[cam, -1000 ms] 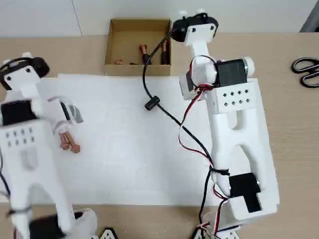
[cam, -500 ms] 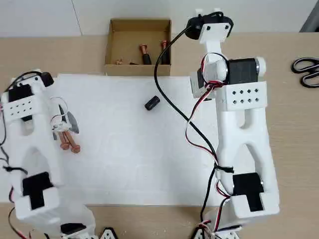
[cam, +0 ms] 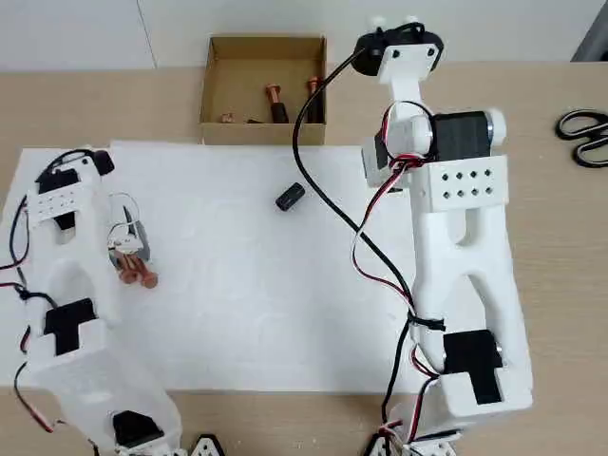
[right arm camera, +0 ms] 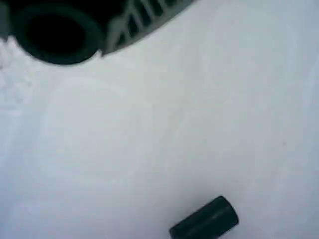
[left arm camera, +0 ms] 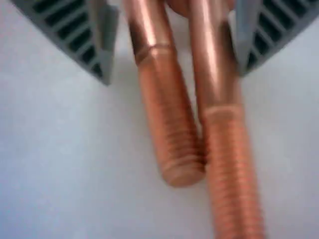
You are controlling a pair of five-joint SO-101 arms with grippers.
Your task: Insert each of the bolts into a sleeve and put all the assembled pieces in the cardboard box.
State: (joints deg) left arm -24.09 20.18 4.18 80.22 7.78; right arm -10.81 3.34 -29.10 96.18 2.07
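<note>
L gripper [left arm camera: 172, 72] spread wide nr the sheet's [cam: 237, 313] left edge. R gripper [cam: 373, 160] over sheet's far right corner, can't tell its grip. Box [cam: 217, 90] at table's [cam: 95, 104] far edge, few pcs [cam: 275, 103] inside. Sleeve [cam: 291, 197] alone nr sheet's far edge. Two bolts [left arm camera: 172, 129] side by side, touching, between L gripper's jaws.

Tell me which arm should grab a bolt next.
Left. The left gripper sits open astride the two bolts; the right arm stands far across the mat.
</note>
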